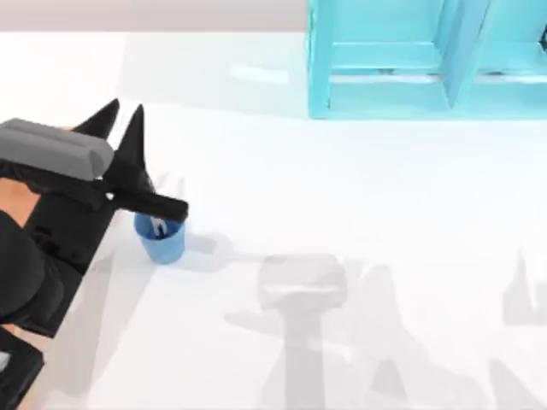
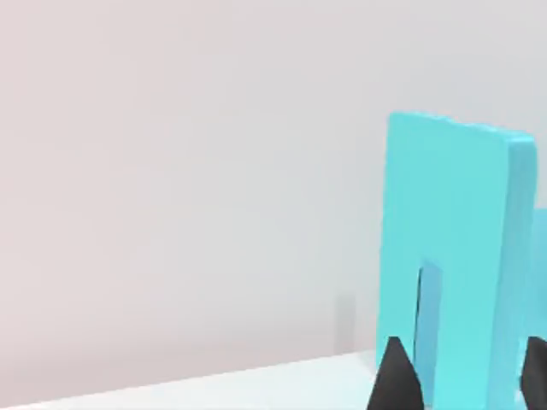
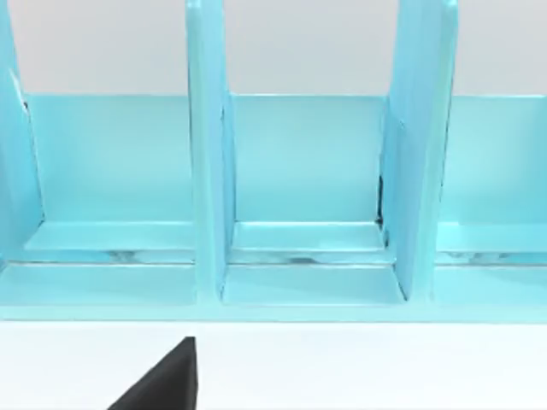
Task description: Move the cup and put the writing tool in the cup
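Broadly, the white desk [image 1: 359,196] carries a turquoise rack [image 1: 427,60] along its far edge toward the right corner. Near the left edge stands the cup [image 1: 162,242], upright, with the marker [image 1: 159,226] already inside it, its end just visible at the rim. My left claw [image 1: 120,128] is above and beyond the cup, fingers spread, holding nothing. I cannot tell the right claw's state. The cup looks light, stiff and easily tipped; grip its wall across the middle.
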{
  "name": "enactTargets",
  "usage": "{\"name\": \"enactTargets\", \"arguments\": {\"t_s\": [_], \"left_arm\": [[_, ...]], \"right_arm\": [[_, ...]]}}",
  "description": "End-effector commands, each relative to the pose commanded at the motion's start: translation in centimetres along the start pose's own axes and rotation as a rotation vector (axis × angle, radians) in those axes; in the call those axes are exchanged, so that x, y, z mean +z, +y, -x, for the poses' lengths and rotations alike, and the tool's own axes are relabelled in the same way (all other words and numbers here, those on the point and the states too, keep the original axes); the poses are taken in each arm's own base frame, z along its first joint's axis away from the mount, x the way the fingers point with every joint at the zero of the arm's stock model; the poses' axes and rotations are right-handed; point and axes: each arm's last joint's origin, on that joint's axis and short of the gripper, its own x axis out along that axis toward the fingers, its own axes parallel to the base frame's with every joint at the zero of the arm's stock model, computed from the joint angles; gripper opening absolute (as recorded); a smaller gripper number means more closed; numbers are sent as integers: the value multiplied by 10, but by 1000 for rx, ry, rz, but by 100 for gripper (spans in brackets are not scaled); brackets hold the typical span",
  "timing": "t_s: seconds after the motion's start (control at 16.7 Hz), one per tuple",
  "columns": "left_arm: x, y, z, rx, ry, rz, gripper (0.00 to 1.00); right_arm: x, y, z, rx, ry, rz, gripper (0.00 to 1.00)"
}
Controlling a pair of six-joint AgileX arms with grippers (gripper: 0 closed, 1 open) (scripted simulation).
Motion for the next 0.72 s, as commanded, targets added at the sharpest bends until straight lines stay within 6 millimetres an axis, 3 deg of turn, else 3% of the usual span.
{"name": "enactTargets", "arguments": {"t_s": [0.36,0.72], "left_arm": [[0,0,0,0,0,0,98],[0,0,0,0,0,0,100]], "right_arm": [[0,0,0,0,0,0,100],[0,0,0,0,0,0,100]]}}
